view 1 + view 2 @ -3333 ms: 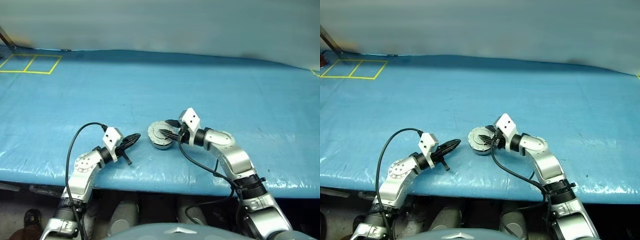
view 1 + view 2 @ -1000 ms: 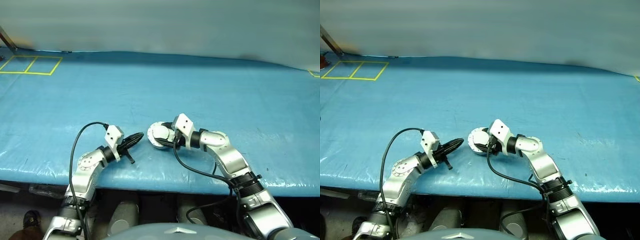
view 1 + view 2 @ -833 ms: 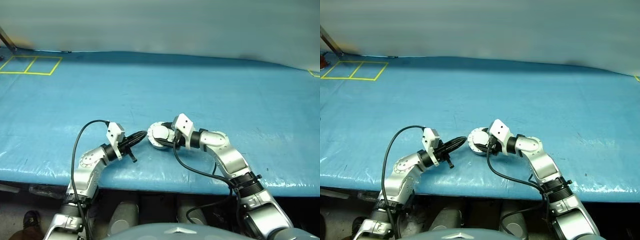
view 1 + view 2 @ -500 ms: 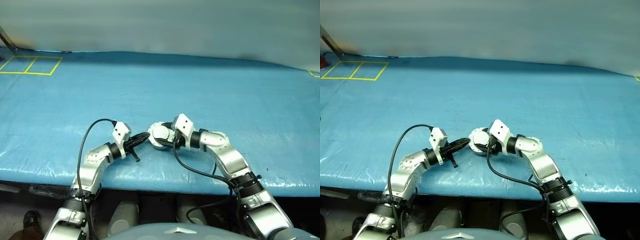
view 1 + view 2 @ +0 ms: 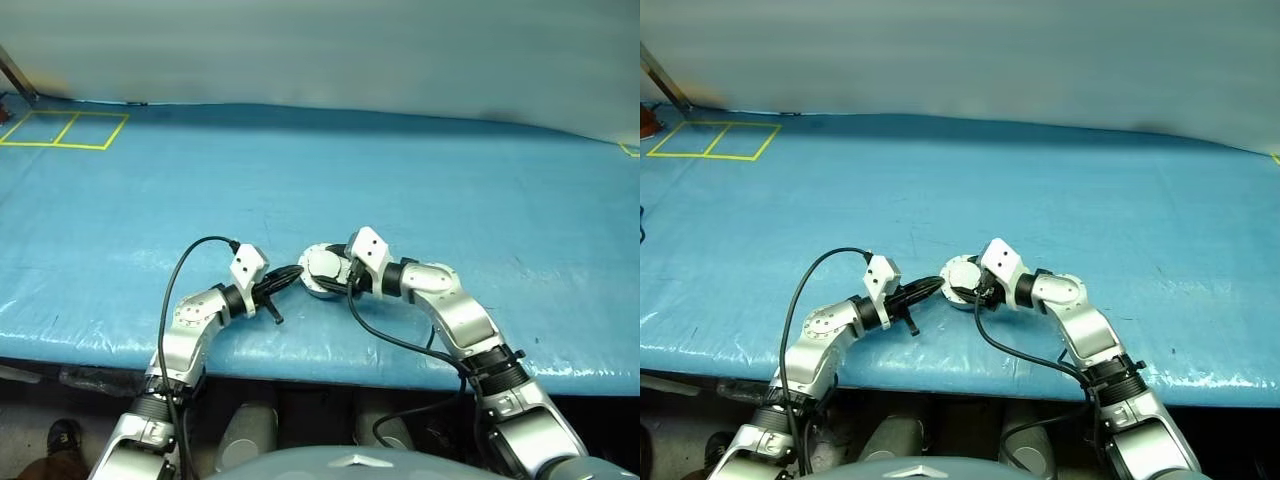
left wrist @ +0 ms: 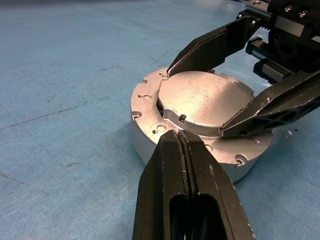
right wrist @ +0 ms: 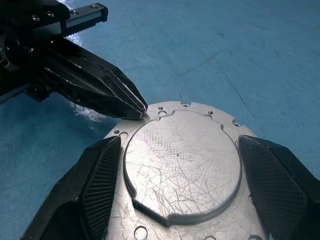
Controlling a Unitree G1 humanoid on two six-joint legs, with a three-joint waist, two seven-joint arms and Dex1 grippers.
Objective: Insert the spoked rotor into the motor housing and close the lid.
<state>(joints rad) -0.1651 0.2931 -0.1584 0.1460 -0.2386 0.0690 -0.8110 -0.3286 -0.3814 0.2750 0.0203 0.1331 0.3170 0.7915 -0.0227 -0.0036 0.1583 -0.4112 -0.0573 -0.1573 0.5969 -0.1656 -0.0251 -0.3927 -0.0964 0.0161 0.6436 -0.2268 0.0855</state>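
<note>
A round silver puck, the motor housing (image 5: 317, 272), sits on the blue table near its front edge. A raised round grey plate, the lid (image 7: 182, 170), lies flat on top of it, so the housing's inside and the spoked rotor are hidden. My right gripper (image 7: 180, 145) reaches in from the right and stands open, one finger on each side of the lid. My left gripper (image 6: 179, 134) is shut with nothing in it. Its tip rests at the housing's rim (image 7: 197, 108) on the left side, and the two grippers nearly meet over the puck.
The table is covered with a wrinkled blue sheet (image 5: 450, 190), and its front edge runs just below the arms. Yellow taped squares (image 5: 62, 129) mark the far left corner. A black cable (image 5: 185, 270) loops up from the left wrist, and another hangs under the right forearm.
My left arm has swung right, bringing its shut gripper from a short way off up to the housing's rim. The right arm and the housing have stayed where they were.
</note>
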